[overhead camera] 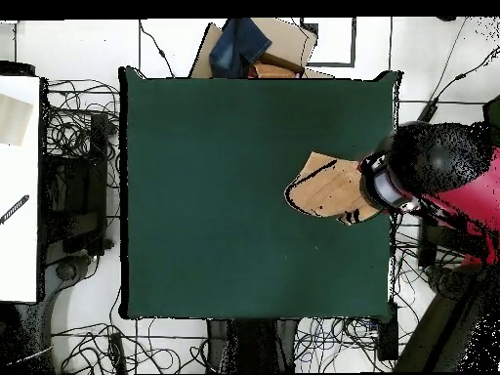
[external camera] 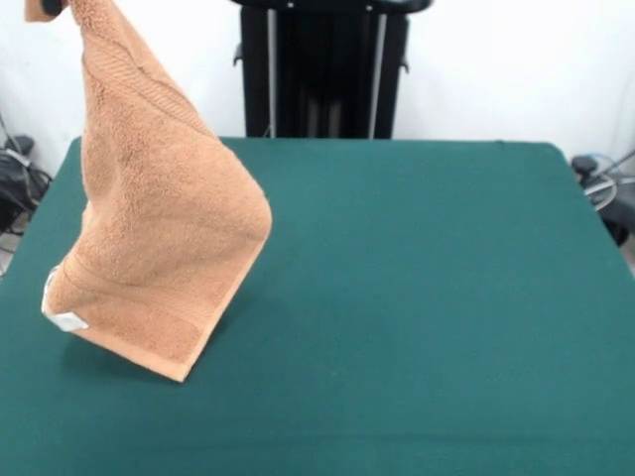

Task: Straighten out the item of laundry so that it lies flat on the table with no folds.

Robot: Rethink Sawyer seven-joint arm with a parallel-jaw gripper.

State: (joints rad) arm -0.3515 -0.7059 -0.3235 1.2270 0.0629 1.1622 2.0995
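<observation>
The item of laundry (external camera: pixel 159 208), an orange-tan terry towel, hangs by its top corner at the left of the front view. It drapes down in a long tilted shape. A woven band and a white tag (external camera: pixel 65 319) show near its lower edge, and its lowest corner is at or just above the table (external camera: pixel 417 297). My gripper (external camera: pixel 52 6) barely shows at the top edge, shut on that top corner. From overhead the towel (overhead camera: pixel 327 186) shows near the table's right edge (overhead camera: pixel 391 254), beside the red and black arm (overhead camera: pixel 430 171), whose white and black wrist shows at the towel.
Most of the green table stretches away from the towel, to the right in the front view. Off the table lie cable tangles (overhead camera: pixel 73 127), a white desk (overhead camera: pixel 20 186) and a cardboard box with blue cloth (overhead camera: pixel 256 47).
</observation>
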